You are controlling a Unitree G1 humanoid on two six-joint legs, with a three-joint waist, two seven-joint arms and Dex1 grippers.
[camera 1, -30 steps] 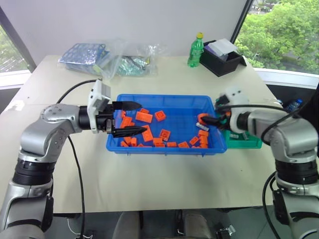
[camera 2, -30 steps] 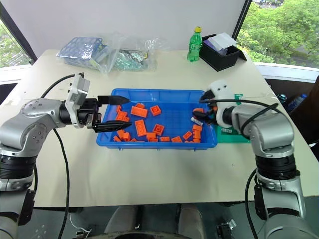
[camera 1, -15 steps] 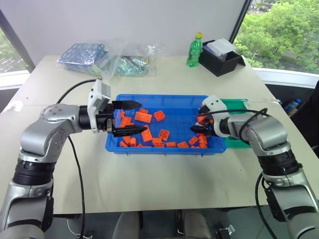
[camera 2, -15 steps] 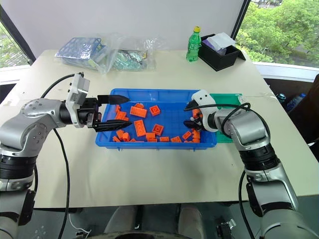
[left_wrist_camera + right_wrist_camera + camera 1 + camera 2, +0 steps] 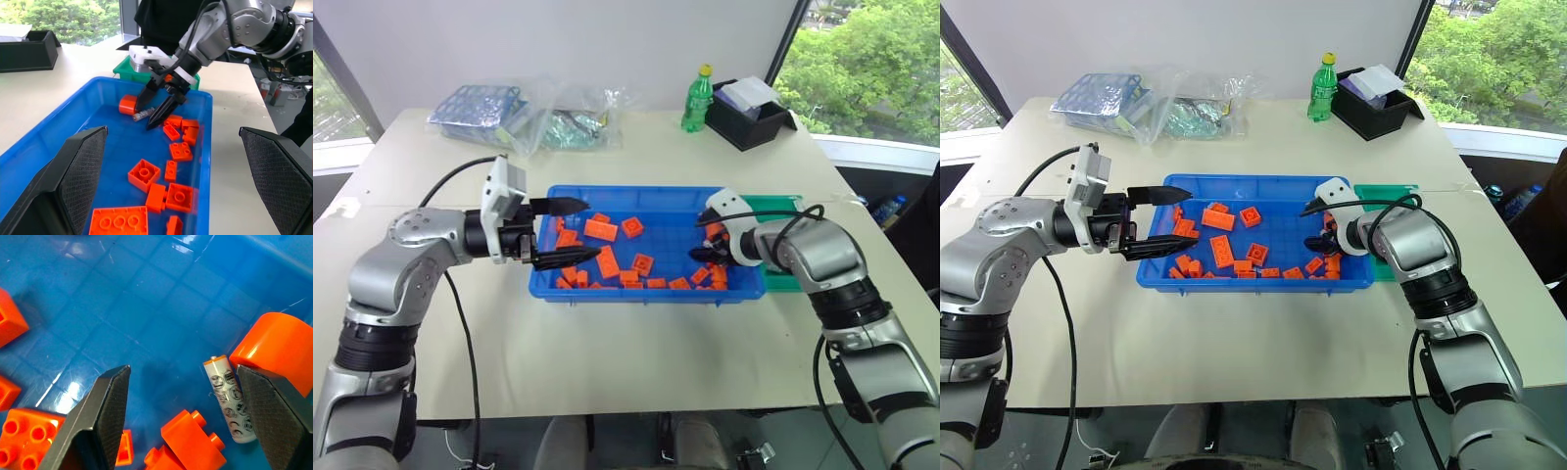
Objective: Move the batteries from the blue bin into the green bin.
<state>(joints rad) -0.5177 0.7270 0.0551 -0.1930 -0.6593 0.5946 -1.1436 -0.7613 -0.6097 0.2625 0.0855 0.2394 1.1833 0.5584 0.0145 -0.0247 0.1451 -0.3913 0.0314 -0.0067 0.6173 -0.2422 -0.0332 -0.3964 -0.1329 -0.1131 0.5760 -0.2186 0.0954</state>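
A beige table (image 5: 636, 333) carried the blue bin (image 5: 636, 200), green bin (image 5: 781, 205), bottle (image 5: 698, 100), black box (image 5: 750, 117) and what looked like plastic bags (image 5: 533, 117).

Glossy blue plastic bin (image 5: 146, 308), printed battery (image 5: 229, 399)

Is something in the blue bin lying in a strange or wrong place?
One battery lies on the blue bin floor, wedged beside an orange round piece, among scattered orange bricks. Nothing looks spilled or damaged.
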